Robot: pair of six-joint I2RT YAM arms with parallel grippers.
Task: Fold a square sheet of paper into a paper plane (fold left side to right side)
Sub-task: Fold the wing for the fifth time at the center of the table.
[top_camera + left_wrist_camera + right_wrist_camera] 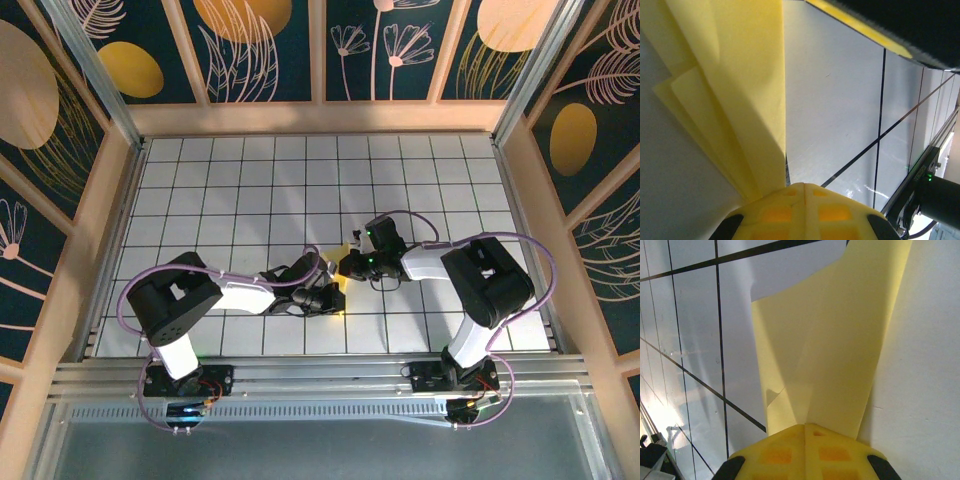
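The desk [250, 180], a white grid of tiles, carries everything. The two arms reach in from its near edge and meet around the middle. Between them is the square sheet of paper [347, 248], yellow and already folded into several layers. The left gripper [322, 296] is fully closed and pinches this paper. The right gripper [355, 265] is also fully closed, on another part of the same paper.

I think the main danger comes from this double pinch on a thin sheet. If the arms move apart, the paper may tear at one of the pinch places. If one arm carries its side across while the other does not give way, the sheet may buckle and take a crease in a wrong line. The loose layers may also slide, so that the left side does not meet the right side evenly.

The top view gives the position of both arms on the desk, but of the paper it gives little more than small yellow corners beside the dark wrists. The left wrist view shows stepped, overlapping layers running down into the closed yellow fingertips [775, 212]. The right wrist view shows a smoother panel with a soft slanting crease, also ending in the closed gripper.
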